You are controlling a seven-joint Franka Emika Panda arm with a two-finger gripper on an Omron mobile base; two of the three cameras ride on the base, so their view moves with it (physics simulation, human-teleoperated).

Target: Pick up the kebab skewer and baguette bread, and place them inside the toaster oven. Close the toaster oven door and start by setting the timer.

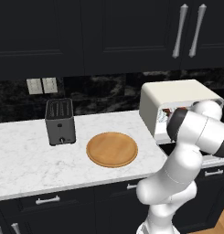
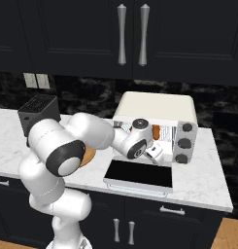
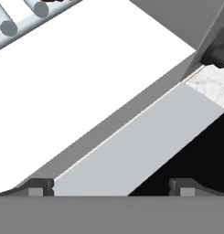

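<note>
The cream-white toaster oven (image 2: 157,108) (image 1: 177,93) stands at the right of the counter. Its door (image 2: 140,173) lies folded down flat, dark glass facing up. My gripper (image 2: 154,153) (image 3: 112,187) is open and empty, low in the oven mouth just above the door. Behind it an orange-brown piece, the baguette bread (image 2: 156,131), rests inside, partly hidden by my wrist. Red-brown chunks of the kebab skewer (image 1: 166,112) show through the oven's opening. In the hand view the wire rack's bars (image 3: 8,26) cross the top left, and the door glass (image 3: 200,151) is at the lower right.
An empty round wooden board (image 1: 112,149) lies mid-counter, with a small black slot toaster (image 1: 60,121) to its left. Three dark knobs (image 2: 184,143) sit on the oven's right front. Dark cabinets hang above. Marble counter (image 1: 26,155) stretches to the left.
</note>
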